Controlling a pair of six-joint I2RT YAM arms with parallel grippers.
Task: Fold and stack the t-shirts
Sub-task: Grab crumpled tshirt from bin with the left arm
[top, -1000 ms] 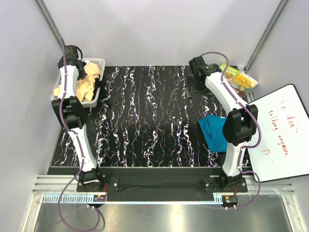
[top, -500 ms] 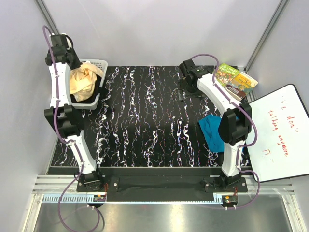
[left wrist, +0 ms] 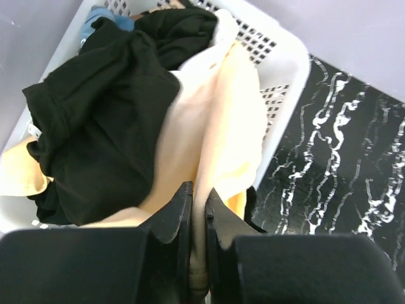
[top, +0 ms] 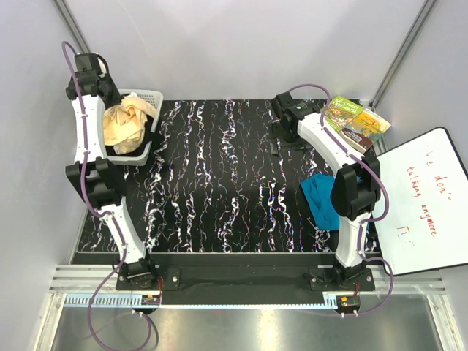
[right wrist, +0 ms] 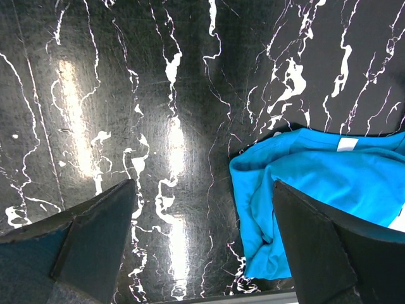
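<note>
The pale peach-yellow t-shirt (top: 124, 123) is bunched over the white basket (top: 150, 97) at the far left. A strip of its cloth (left wrist: 215, 126) runs up between the fingers of my left gripper (left wrist: 197, 202), which is shut on it above the basket's back corner. The teal-blue t-shirt (top: 322, 201) lies crumpled on the black marbled table (top: 219, 183) at the right, partly hidden by my right arm. High over the table's back right, my right gripper (right wrist: 202, 190) stands wide open and empty, with the teal shirt (right wrist: 316, 190) below its right finger.
The basket (left wrist: 285, 57) also holds a black garment (left wrist: 95, 114) and a bit of blue cloth (left wrist: 104, 16). Books (top: 358, 121) lie at the back right corner. A whiteboard (top: 424, 197) leans along the right edge. Grey walls close in left and back.
My left arm has risen and swung back toward the far left corner, drawing a strip of the peach shirt up. My right gripper has shifted slightly left.
</note>
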